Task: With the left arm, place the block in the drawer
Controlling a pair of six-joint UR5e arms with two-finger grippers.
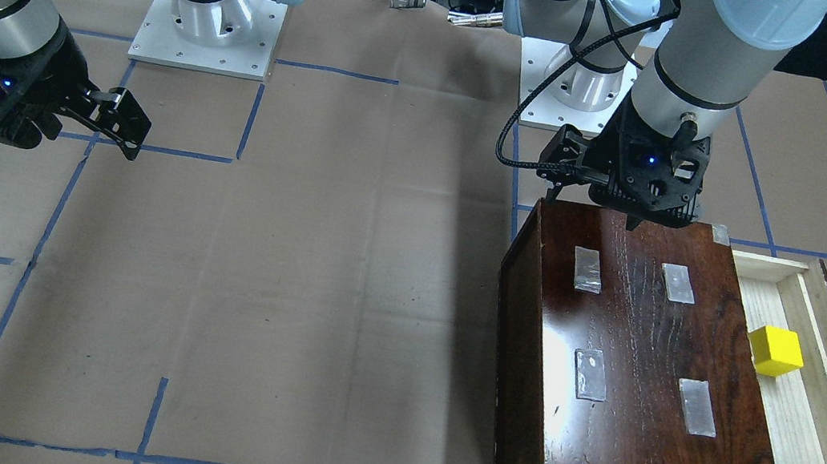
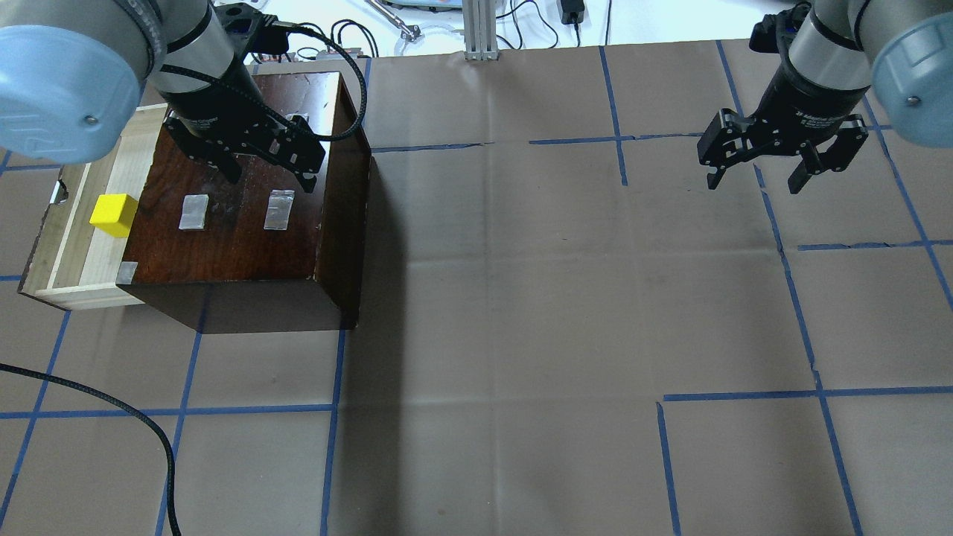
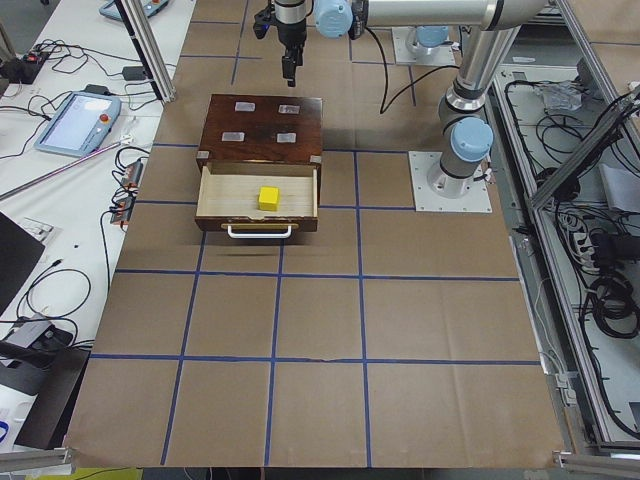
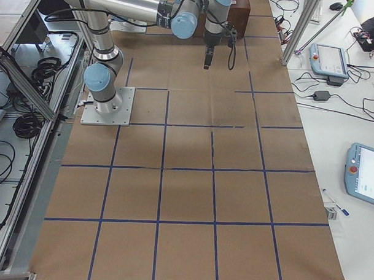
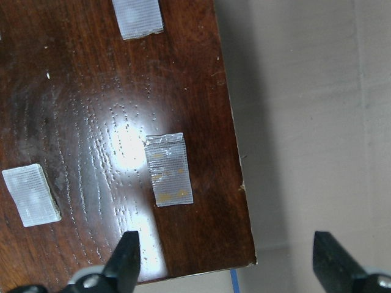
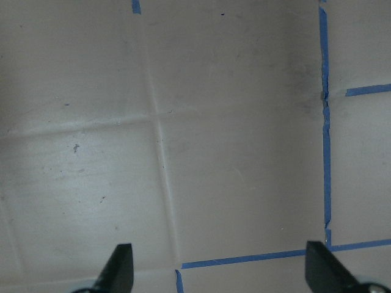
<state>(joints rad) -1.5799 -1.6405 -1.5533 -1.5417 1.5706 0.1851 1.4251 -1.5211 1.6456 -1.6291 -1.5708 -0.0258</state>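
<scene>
The yellow block (image 1: 775, 351) lies inside the pulled-out pale wooden drawer (image 1: 814, 434) of the dark box (image 1: 639, 353). It also shows in the overhead view (image 2: 113, 214) and the exterior left view (image 3: 268, 197), resting on the drawer (image 2: 74, 246) floor. My left gripper (image 2: 272, 177) is open and empty, hovering over the box's top near its back half, away from the block. In the left wrist view its fingertips (image 5: 128, 250) straddle the box's corner (image 5: 91, 122). My right gripper (image 2: 754, 184) is open and empty above the table, far from the box.
The box top carries several silver tape patches (image 1: 587, 269). The drawer has a metal handle (image 3: 260, 231) on its front. A loose black cable (image 2: 134, 417) hangs above the brown paper with blue tape lines. The arm bases (image 1: 208, 25) stand at the robot's edge.
</scene>
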